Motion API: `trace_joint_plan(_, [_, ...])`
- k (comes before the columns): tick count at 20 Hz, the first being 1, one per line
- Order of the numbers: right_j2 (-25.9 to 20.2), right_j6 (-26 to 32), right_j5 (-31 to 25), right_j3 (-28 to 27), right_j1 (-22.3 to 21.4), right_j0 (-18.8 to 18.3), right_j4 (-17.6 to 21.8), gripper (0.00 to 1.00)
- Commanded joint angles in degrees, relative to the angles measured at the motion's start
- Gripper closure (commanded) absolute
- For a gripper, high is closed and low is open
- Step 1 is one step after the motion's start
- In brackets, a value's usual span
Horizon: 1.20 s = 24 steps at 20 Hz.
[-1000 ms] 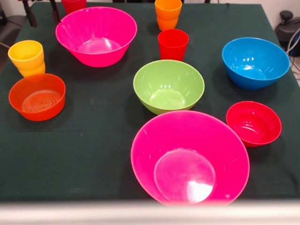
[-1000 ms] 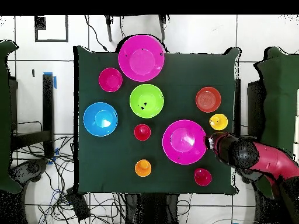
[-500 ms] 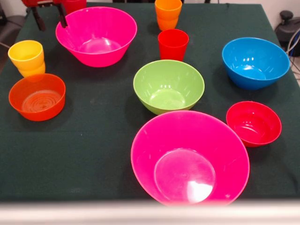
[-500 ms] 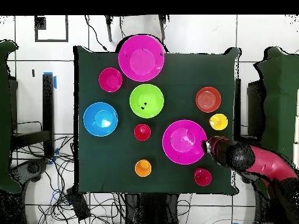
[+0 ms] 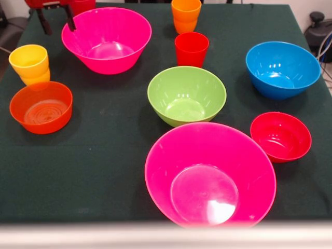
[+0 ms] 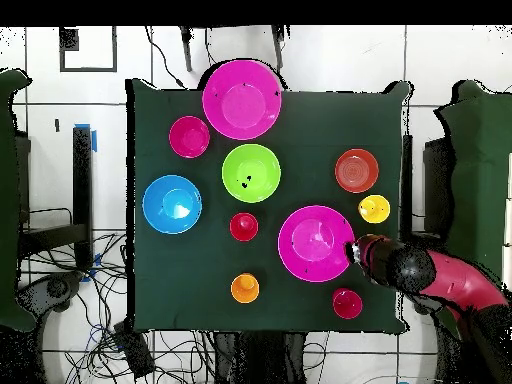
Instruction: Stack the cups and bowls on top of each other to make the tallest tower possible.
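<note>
My gripper (image 5: 54,19) is open and empty at the table's far left in the front view, just left of the far hot-pink bowl (image 5: 106,39) and beyond the yellow cup (image 5: 30,63). In the overhead view the gripper (image 6: 357,252) is at that pink bowl's (image 6: 315,242) right rim. The lime-green bowl (image 5: 187,95), small red bowl (image 5: 280,136), blue bowl (image 5: 282,69), orange bowl (image 5: 41,106), near pink bowl (image 5: 210,174), red cup (image 5: 191,49) and orange cup (image 5: 185,15) all stand apart. No tower shows.
A second red cup (image 5: 82,5) stands at the far edge right behind the gripper. The dark green cloth (image 5: 104,155) covers the table. The red arm (image 6: 450,283) reaches in over the table's right edge in the overhead view.
The gripper has come down into the front view at the top left and moved slightly towards the far pink bowl. Cups and bowls have not moved.
</note>
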<state>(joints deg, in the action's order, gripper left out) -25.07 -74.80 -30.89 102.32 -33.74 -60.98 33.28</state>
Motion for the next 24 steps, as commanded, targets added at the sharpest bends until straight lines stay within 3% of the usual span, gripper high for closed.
trace_joint_plan(1, [0.03, 0.86, 1.07, -5.42, 2.85, 2.34, 4.12, 0.00])
trace_joint_plan(24, [-1.01, 4.39, 1.82, -12.06, 10.33, 1.68, 5.60, 0.00])
